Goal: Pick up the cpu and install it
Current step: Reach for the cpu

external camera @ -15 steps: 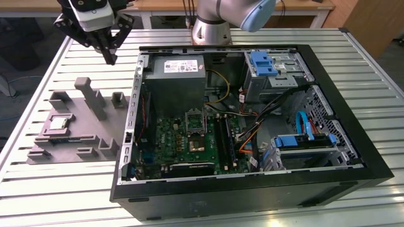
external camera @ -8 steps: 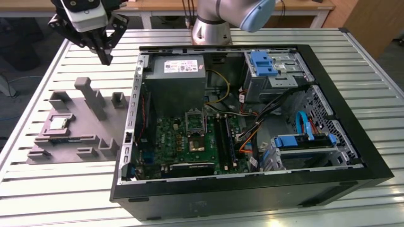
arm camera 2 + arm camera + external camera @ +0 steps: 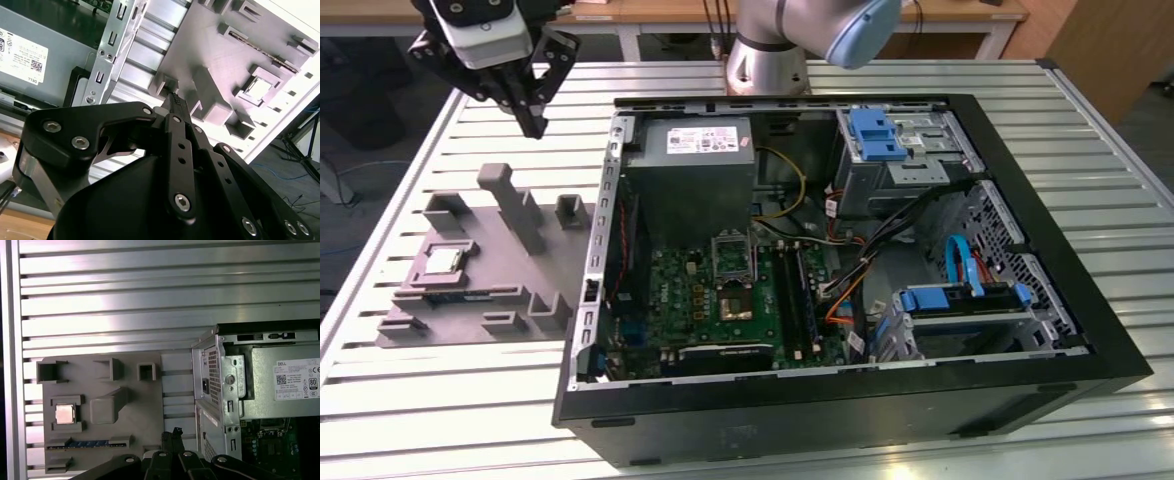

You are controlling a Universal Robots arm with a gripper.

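by the grey tray, the closed, empty tool hangs; posts flank the cpu.

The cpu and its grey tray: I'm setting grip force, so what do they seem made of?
The cpu top looks like bare metal, silvery and shiny, glaring under the light. The tray is probably plastic, matte grey, with blocky walls and no shine.

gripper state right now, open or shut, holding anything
Gripper: shut, holding nothing. It is up off the cpu, which lies in the grey fixture.
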